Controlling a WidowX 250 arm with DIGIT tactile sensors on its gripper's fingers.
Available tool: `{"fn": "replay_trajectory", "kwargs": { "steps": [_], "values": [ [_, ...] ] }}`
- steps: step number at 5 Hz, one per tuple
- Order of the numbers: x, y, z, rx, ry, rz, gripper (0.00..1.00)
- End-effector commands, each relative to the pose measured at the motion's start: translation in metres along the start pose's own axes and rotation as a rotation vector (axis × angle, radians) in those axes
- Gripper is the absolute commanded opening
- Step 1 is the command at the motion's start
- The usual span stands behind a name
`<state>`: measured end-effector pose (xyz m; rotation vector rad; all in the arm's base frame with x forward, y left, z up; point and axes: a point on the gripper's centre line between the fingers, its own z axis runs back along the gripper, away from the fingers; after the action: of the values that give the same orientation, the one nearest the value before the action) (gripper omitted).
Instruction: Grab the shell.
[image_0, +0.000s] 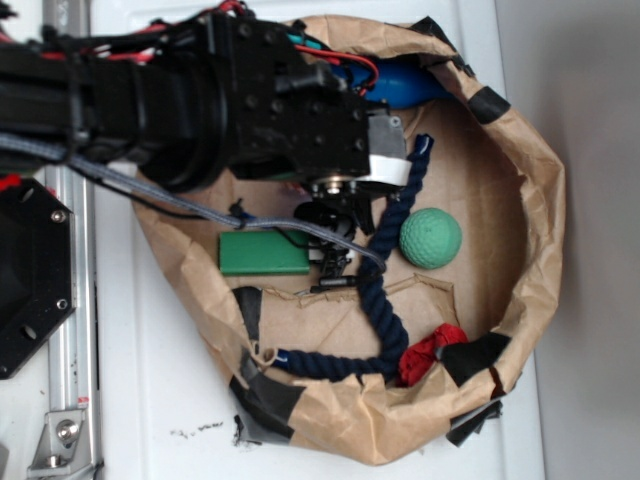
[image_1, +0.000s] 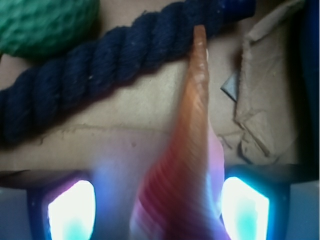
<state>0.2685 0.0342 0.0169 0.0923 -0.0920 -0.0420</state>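
Note:
The shell (image_1: 192, 130) is orange-brown and ridged. It lies on brown paper with its thin pointed tail reaching the navy rope (image_1: 100, 70). In the wrist view its wide ridged body sits between my gripper (image_1: 159, 210) fingers. The right pad (image_1: 245, 210) is close beside it, while a gap shows between it and the left pad (image_1: 72, 210). The gripper is open around the shell. In the exterior view my gripper (image_0: 335, 262) points down into the paper basin beside the green block (image_0: 264, 253), and the arm hides the shell.
A crumpled brown paper basin (image_0: 540, 200) holds everything. The navy rope (image_0: 385, 300) curves through it, with a green ball (image_0: 431, 238) to its right. A red cloth (image_0: 430, 352) lies at the bottom and a blue object (image_0: 405, 85) at the top.

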Motion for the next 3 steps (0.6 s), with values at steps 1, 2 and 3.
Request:
{"fn": "replay_trajectory", "kwargs": {
  "steps": [1, 2, 3],
  "values": [
    [0.0097, -0.0078, -0.0047, 0.005, -0.025, -0.018, 0.0],
    [0.0082, -0.0066, -0.0024, 0.004, -0.032, -0.022, 0.0],
    [0.0077, -0.0054, -0.0005, 0.007, -0.034, -0.02, 0.0]
  ]
}}
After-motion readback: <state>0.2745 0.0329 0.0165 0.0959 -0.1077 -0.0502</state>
